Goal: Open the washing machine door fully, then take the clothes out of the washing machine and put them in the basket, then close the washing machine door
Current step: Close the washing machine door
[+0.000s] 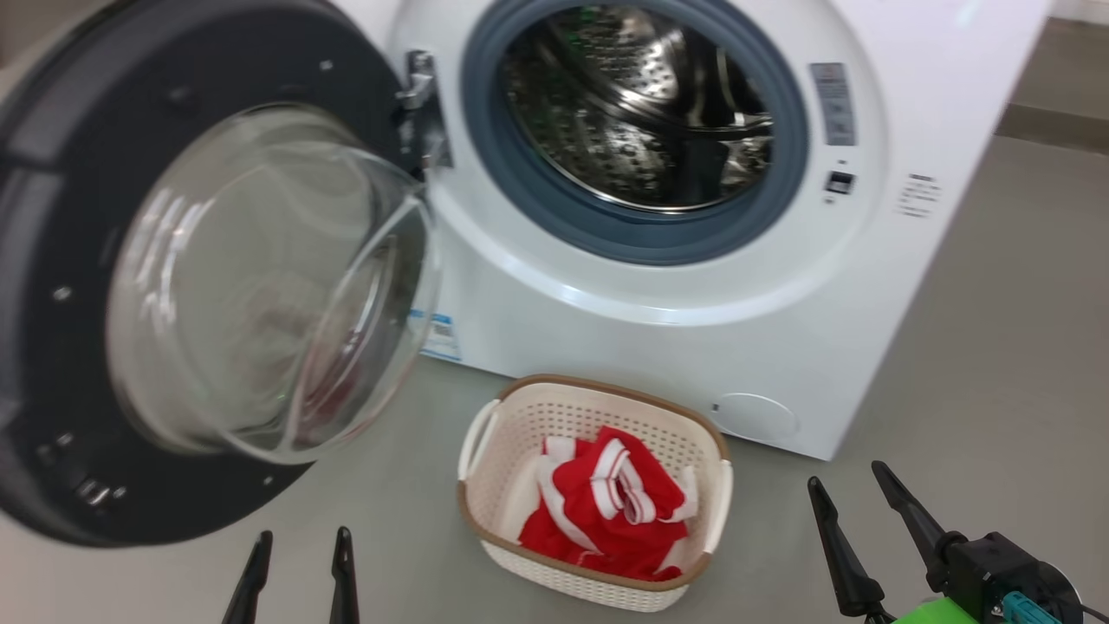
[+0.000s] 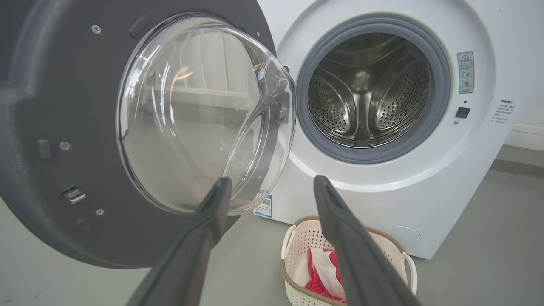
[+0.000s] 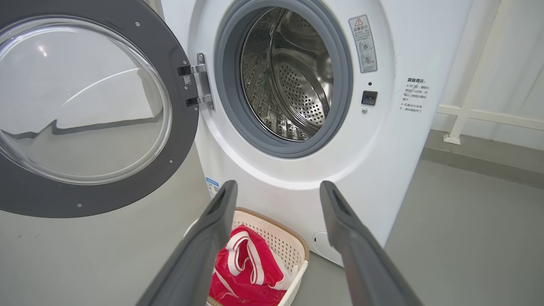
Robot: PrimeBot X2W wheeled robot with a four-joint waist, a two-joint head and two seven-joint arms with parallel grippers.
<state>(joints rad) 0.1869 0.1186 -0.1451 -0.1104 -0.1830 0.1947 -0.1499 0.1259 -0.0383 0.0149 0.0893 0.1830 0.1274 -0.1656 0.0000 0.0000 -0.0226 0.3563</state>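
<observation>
Head view: the left edge is cutting off the washing machine door (image 1: 69, 173), the top edge is cropping the washing machine (image 1: 693, 364), and the bottom edge is clipping the fingers of the left hand (image 1: 303, 533) and the wrist of the right hand (image 1: 845, 473). The door's glass bowl is covering part of the blue label (image 1: 446, 338), and the print on the grey warning label (image 1: 833, 102) is showing too small to read. In both wrist views a dark finger is masking part of the basket (image 3: 280, 238) and the clothes (image 3: 250, 272), with the bottom edge cutting both, so the number of garments is proving impossible to tell.
</observation>
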